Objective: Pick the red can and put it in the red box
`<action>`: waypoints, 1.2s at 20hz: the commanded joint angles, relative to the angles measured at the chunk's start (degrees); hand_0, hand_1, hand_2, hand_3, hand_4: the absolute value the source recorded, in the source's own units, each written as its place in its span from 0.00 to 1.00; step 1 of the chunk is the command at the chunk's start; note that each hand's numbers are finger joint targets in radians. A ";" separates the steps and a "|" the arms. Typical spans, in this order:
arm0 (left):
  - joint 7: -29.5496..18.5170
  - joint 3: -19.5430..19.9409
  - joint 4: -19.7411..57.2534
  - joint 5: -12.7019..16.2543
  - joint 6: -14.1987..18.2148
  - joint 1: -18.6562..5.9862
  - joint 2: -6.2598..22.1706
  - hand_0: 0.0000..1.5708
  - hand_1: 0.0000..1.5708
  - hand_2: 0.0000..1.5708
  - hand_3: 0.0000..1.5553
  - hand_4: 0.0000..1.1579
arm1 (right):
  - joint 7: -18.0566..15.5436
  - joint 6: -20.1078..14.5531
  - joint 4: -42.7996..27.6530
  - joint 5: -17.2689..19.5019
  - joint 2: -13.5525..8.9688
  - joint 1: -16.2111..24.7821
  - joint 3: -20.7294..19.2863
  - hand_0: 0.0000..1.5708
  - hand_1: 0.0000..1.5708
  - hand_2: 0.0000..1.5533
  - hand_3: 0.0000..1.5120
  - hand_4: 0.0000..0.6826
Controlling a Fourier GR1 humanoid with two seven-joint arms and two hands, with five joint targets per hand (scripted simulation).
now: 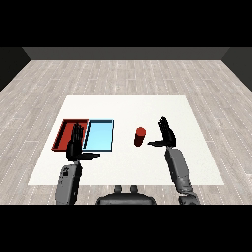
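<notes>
Item 1, L hand [75, 144]: nearest, at the view's left, fingers straight and raised, thumb out to the side, holding nothing; it overlaps the near edge of the red tray [63, 134] w/o clearly touching it. Item 2, R hand [166, 134]: at the view's right, fingers straight, thumb stretched toward the can, nothing in it; spread as if ready to take hold, not yet closed. Item 3, can [140, 136]: red, upright on the table [128, 106], just beside the R thumb, between R hand and blue tray [99, 135]; a gap seems to remain betw. thumb tip and can, contact can't be told for sure. Item 4, trays: red and blue side by side, red at far left, both w/ nothing inside. Status, as judged: approx. at the approach stage; can not grasped, not lifted. Left to do: close R hand round can, lift, carry past the blue tray, set down in the red tray.
</notes>
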 commanded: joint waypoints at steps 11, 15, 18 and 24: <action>-1.86 1.31 0.96 1.47 -1.42 0.45 0.53 0.00 0.00 0.00 0.00 0.00 | -8.51 -0.51 18.06 0.22 4.12 -6.89 0.23 0.00 0.00 0.00 0.00 0.00; 1.75 0.51 -3.05 1.44 -0.36 2.69 0.16 0.00 0.00 0.00 0.00 0.00 | -6.87 -1.86 17.04 -1.46 5.38 -6.80 3.11 0.00 0.00 0.00 0.00 0.00; -0.32 -1.60 -3.40 0.21 -0.26 3.94 -1.44 0.00 0.00 0.00 0.00 0.00 | -10.49 2.59 23.17 -1.07 2.94 -7.25 0.38 0.00 0.00 0.00 0.00 0.00; -0.85 -0.55 0.63 -1.03 1.46 -0.42 -1.03 0.00 0.00 0.00 0.00 0.00 | -9.39 0.90 23.81 -2.12 3.91 -10.60 -0.21 0.00 0.00 0.00 0.00 0.00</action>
